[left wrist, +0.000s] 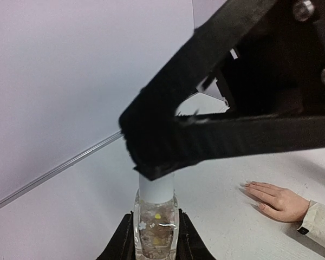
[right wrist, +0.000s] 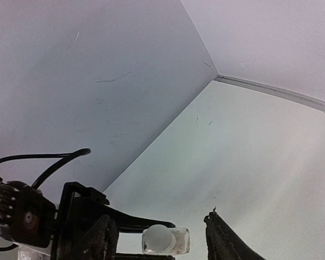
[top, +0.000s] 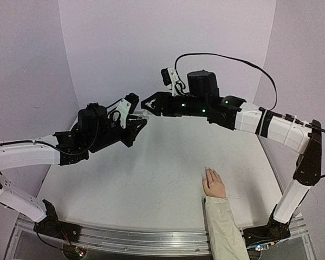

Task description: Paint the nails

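My left gripper is shut on a small clear bottle with a white cap, held upright well above the table at the far middle. My right gripper is open, its black fingers just over the cap. In the right wrist view the cap shows end-on between my spread fingers, touching neither. A pale hand with a cream sleeve lies flat at the near right. Its nails are barely distinguishable at the fingertips.
The white table is bounded by lilac walls at the back and sides. A metal rail runs along the near edge by the arm bases. The right arm's cable loops above it.
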Motion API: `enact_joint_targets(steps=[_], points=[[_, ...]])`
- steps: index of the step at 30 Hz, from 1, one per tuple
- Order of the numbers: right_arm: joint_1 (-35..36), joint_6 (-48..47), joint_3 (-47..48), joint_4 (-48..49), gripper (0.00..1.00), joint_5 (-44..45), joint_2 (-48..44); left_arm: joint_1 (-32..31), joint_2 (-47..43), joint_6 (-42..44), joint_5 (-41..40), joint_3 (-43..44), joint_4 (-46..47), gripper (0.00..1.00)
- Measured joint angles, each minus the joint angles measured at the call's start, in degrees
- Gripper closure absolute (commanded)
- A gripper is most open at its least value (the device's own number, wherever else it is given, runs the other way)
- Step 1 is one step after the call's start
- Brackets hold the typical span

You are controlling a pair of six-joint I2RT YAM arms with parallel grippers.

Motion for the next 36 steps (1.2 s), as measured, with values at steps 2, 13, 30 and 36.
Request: enact_joint_targets(steps=[2,13,30,36], points=[[0.1,0.4,0.8,0.0,0.61,0.3,1.4,-0.1,0.2,0.0,-0.5,0.1,-0.1,1.00],[0.4,0.8,1.1,0.4,1.00,-0.1,3.5,-0.1,1.0,-1.0,-0.8,0.5,-1.1,1.00],[-3.7,-27.8,-4.3,-1.5,1.00,-50.2,-5.4,9.6,0.6,-18.9,68.7,-0.3,12.7,1.00],[-4.0,-29.1,-5.9,-1.8,0.31,-45.7,-6.4,9.4,0.5,-18.2,62.2,-1.8,13.6,1.00]])
